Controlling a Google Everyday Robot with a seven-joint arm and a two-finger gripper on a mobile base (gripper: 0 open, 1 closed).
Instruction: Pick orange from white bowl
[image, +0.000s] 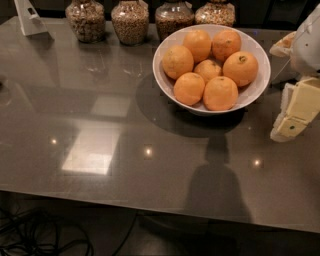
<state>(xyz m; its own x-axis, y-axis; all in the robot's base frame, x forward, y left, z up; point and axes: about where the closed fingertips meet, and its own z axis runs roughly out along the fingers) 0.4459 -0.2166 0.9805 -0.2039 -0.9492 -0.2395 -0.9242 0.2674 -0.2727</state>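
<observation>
Opening upward, white bowl (251, 96) sits left of claw (286, 129).

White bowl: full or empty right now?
Full: the white bowl holds a heap of oranges up to its rim. The gripper hangs beside it at the view's right edge, outside the bowl, over the table.

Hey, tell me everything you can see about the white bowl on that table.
The white bowl is wide, round and shallow. It looks like smooth glazed ceramic and sits upright on the dark glossy table, toward the back right. It holds seven oranges, heaped slightly above its rim. Glass jars stand close behind it. The gripper hangs to its right, apart from it.
</observation>
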